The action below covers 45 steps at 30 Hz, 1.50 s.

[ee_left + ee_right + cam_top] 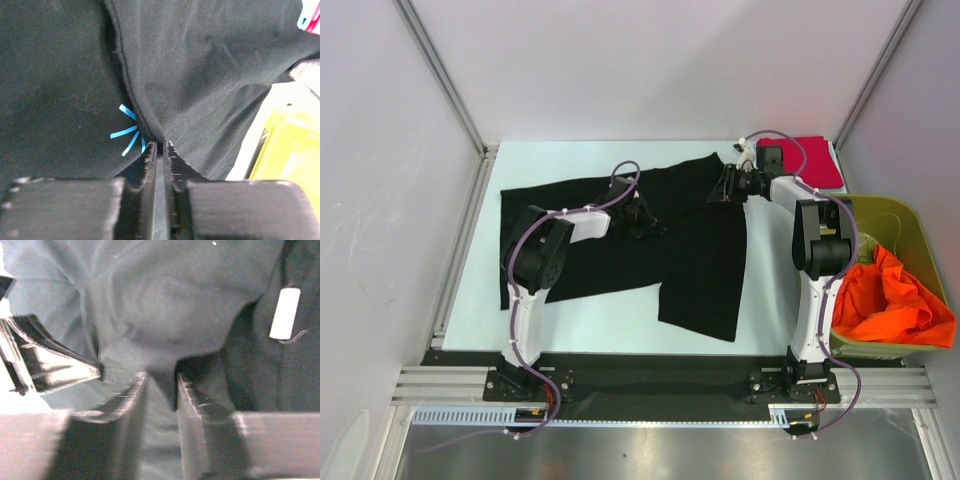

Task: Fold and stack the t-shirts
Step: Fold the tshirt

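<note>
On the pale table (pixel 580 320): three t-shirts, one of each colour. One black t-shirt (pixel 700 270), spread wide and rumpled over the middle, partly folded on itself, reaching from near the left edge almost to the right arm (pixel 820 250). One red t-shirt (pixel 812 160), folded flat at the far right corner. One orange t-shirt (pixel 895 300), crumpled inside the single olive-green bin (pixel 910 215) at the right side, spilling over its near rim.

Two arms and two grippers, both down on the black cloth. Left gripper (pixel 163 146): fingers all but closed, pinching a seamed fold of the black t-shirt. Just beside that pinch, the one blue asterisk mark (pixel 129 134), its right side tucked under the fold. Right gripper (pixel 161 385): fingers a narrow gap apart, with a dark peak of the black cloth caught between them and creases fanning away from it. One white tag (pixel 285 313) on the cloth, up and to the right of those fingers.

In the way, seen from the top view: the right arm's wrist, covering the left edge of the red t-shirt; the left arm (pixel 545 255), hiding part of the black shirt's left half. At the right edge of the left wrist view, a yellow-green bin wall and a sliver of red in the top corner.
</note>
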### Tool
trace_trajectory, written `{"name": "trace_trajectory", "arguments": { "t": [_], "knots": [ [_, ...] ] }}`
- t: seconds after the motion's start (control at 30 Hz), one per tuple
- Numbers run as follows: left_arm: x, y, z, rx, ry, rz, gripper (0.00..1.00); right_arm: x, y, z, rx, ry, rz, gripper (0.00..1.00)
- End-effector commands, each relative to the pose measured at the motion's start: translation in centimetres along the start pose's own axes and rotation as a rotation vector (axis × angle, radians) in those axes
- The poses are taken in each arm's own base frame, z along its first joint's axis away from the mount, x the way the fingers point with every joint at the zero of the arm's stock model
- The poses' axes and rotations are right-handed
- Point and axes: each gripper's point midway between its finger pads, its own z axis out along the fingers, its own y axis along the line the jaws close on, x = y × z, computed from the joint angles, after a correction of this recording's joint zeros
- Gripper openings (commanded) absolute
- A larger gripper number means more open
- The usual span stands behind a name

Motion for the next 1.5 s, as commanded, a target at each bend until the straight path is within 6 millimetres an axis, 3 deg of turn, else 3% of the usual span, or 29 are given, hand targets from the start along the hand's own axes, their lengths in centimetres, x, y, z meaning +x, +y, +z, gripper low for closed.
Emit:
{"name": "trace_trajectory", "arguments": {
  "t": [0.0,0.07,0.17,0.33,0.63,0.97,1.23,1.3,1.33,1.4,1.43,1.47],
  "knots": [
    [-0.8,-1.8,-0.1,0.017,-0.006,0.047,0.09,-2.0,1.2,-0.1,-0.052,-0.027,-0.021,0.24],
    [-1.5,-2.4,-0.5,0.019,-0.012,0.073,0.00,-2.6,1.7,-0.5,-0.051,-0.037,0.009,0.08],
    [-2.4,-3.2,-1.8,0.020,-0.024,0.099,0.00,-3.3,2.4,-1.6,-0.025,-0.029,0.068,0.00],
    [-2.4,-4.0,-3.3,0.035,-0.007,0.112,0.00,-2.6,2.5,-3.8,0.015,0.012,0.285,0.00],
    [-1.7,-4.2,-4.3,0.055,0.008,0.111,0.00,0.2,0.7,-4.3,0.125,0.094,0.491,0.00],
    [-0.2,-2.8,-3.3,0.058,0.071,0.073,0.00,2.0,-0.2,-2.4,0.231,0.173,0.465,0.05],
    [0.1,-2.3,-4.1,0.045,0.076,0.095,0.00,2.3,-0.8,-3.6,0.328,0.147,0.437,0.07],
    [0.2,-2.2,-4.3,0.041,0.083,0.104,0.07,3.7,-1.1,-3.8,0.354,0.200,0.448,0.12],
    [0.3,-1.9,-4.5,0.033,0.085,0.107,0.22,3.9,-1.3,-4.1,0.375,0.207,0.435,0.17],
    [-0.5,-1.3,-5.5,0.012,0.062,0.115,0.38,2.8,-1.6,-5.2,0.426,0.156,0.363,0.34],
    [-1.2,-1.9,-6.8,0.029,0.034,0.153,0.44,1.6,-2.2,-5.8,0.463,0.109,0.300,0.40],
    [-1.9,-1.1,-7.8,0.013,0.017,0.160,0.52,0.1,-2.2,-6.1,0.462,0.061,0.261,0.52]
  ]
}}
